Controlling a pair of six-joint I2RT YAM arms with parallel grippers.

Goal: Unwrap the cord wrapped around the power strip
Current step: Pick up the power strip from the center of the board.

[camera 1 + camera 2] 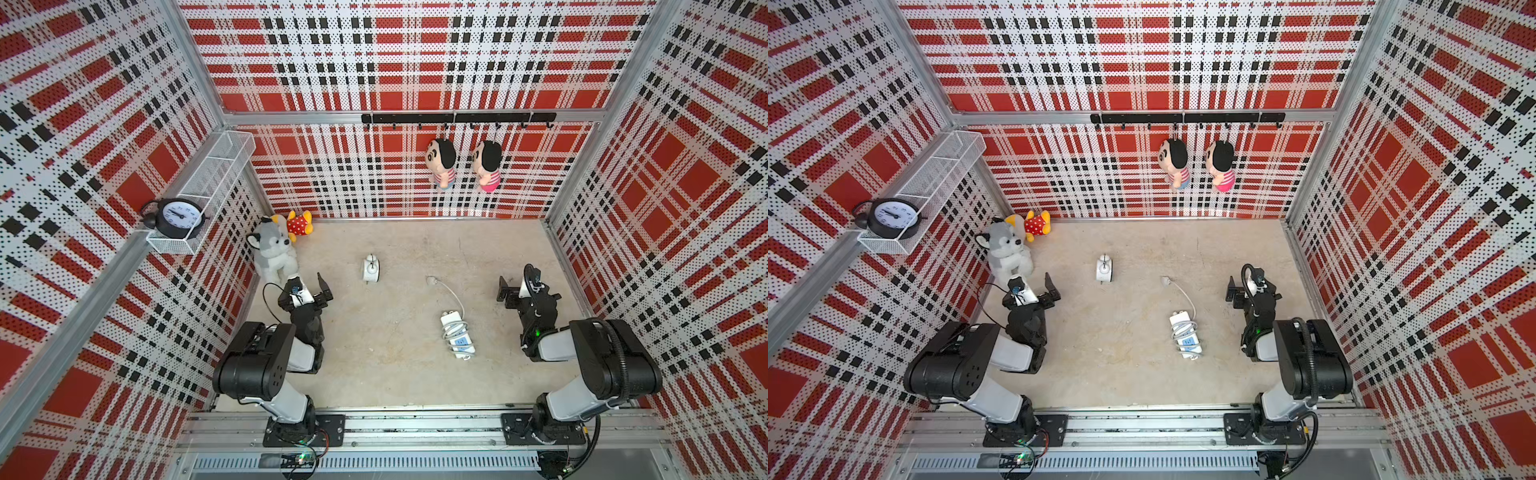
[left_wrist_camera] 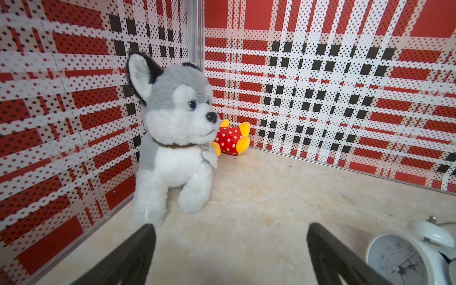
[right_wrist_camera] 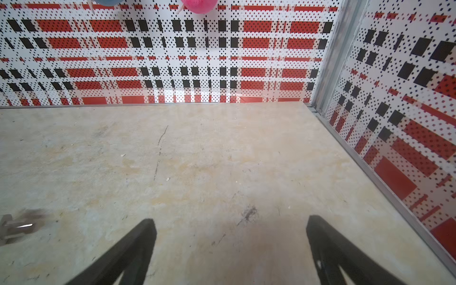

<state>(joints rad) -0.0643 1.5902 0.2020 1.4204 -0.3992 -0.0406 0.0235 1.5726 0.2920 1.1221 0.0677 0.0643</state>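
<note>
The white power strip (image 1: 460,345) (image 1: 1189,343) lies on the floor right of centre in both top views, with light blue panels showing. The white cord (image 1: 453,297) (image 1: 1187,297) is looped around its middle, and a free length curves away to a small white plug (image 1: 431,280) (image 1: 1165,281). My left gripper (image 1: 309,286) (image 1: 1036,289) (image 2: 230,237) stands open and empty at the left, far from the strip. My right gripper (image 1: 515,286) (image 1: 1241,289) (image 3: 230,234) is open and empty over bare floor, to the right of the plug. A blurred pale plug shape (image 3: 14,228) shows at the edge of the right wrist view.
A small white alarm clock (image 1: 371,269) (image 2: 404,259) lies on the floor near the left gripper. A husky plush (image 1: 272,253) (image 2: 172,138) and a red spotted toy (image 1: 299,224) sit in the back left corner. Two dolls (image 1: 442,162) hang on the back wall. Patterned walls enclose the floor.
</note>
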